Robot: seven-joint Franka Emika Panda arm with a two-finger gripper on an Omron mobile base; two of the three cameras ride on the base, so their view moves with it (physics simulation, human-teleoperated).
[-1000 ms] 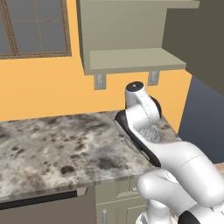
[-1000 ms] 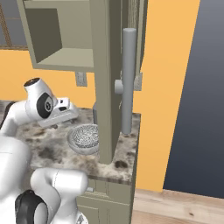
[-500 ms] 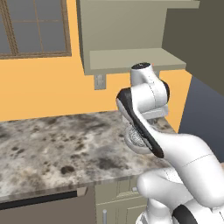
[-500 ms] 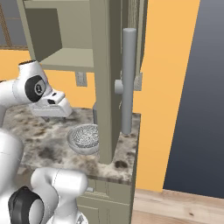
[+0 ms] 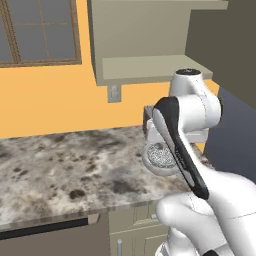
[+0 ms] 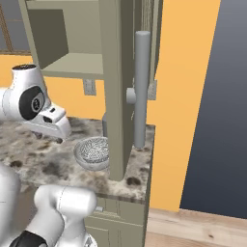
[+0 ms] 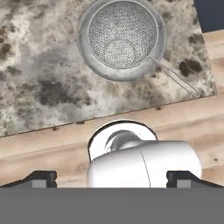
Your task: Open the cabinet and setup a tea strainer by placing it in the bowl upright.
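The tea strainer [image 7: 121, 35], a grey mesh half-sphere, sits upright inside the pale bowl [image 7: 83, 43], and its thin handle runs out over the rim onto the counter. Both stand near the counter's right end, strainer [image 6: 95, 149] in bowl [image 6: 79, 157], just left of the open cabinet door [image 6: 115, 96] with its grey bar handle [image 6: 141, 91]. My gripper [image 6: 59, 137] hangs above and left of the bowl, apart from it. In the hand view my gripper [image 7: 112, 178] is open, tips wide apart, nothing between them. From the left, the strainer [image 5: 161, 154] shows partly behind my arm.
The cabinet's inside shelf [image 6: 77, 65] is bare. The speckled stone counter [image 5: 65, 165] stretches left under a window [image 5: 40, 30]. The open door's edge stands over the counter's right corner. Past the counter's right end is wooden floor [image 6: 193, 226].
My hand has drawn up and away to the left of the bowl, and the arm has risen. The strainer stays put in the bowl.
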